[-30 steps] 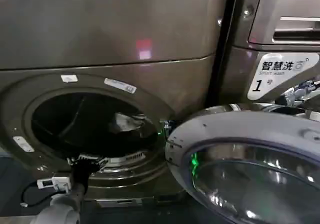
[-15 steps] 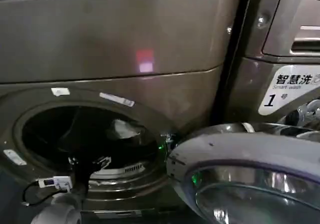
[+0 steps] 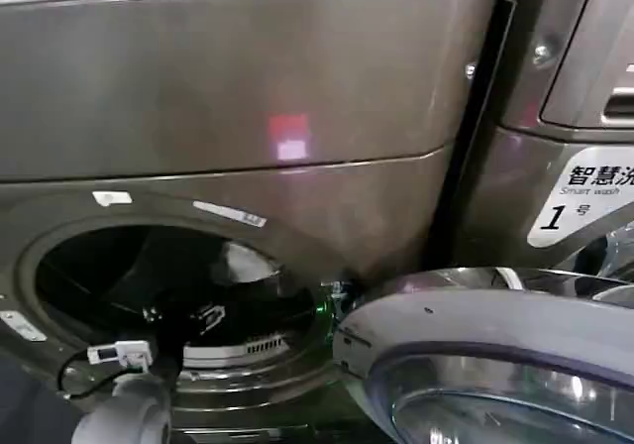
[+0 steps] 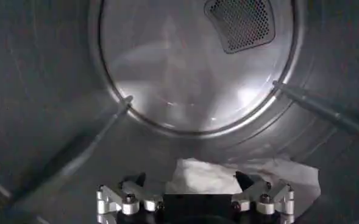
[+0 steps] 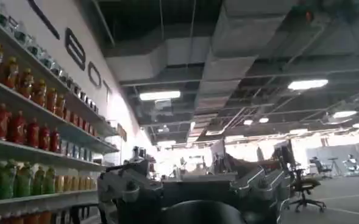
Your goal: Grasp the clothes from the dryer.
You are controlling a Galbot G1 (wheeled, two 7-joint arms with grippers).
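Observation:
The dryer (image 3: 297,87) fills the head view, its round port (image 3: 168,285) open and its glass door (image 3: 495,365) swung out at the lower right. My left arm (image 3: 129,414) reaches through the port, and the left gripper (image 3: 208,317) is inside the dark drum. In the left wrist view the clothes (image 4: 203,175), a small white wad, lie on the drum floor. The left gripper (image 4: 191,181) is open, its fingertips on either side of the wad's near edge. The wad shows as a pale patch (image 3: 246,263) in the head view. My right gripper (image 5: 194,189) is open, holds nothing and points into the room.
A second machine with a "Smart wash" sticker (image 3: 584,201) stands to the right, close behind the open door. The drum has raised ribs (image 4: 75,152) and a perforated vent (image 4: 240,23) on its back wall. Shelves of bottles (image 5: 21,128) line the room behind.
My left gripper has gone from the port's lower lip deeper into the drum. The head view has shifted, so the machines and the door sit further right.

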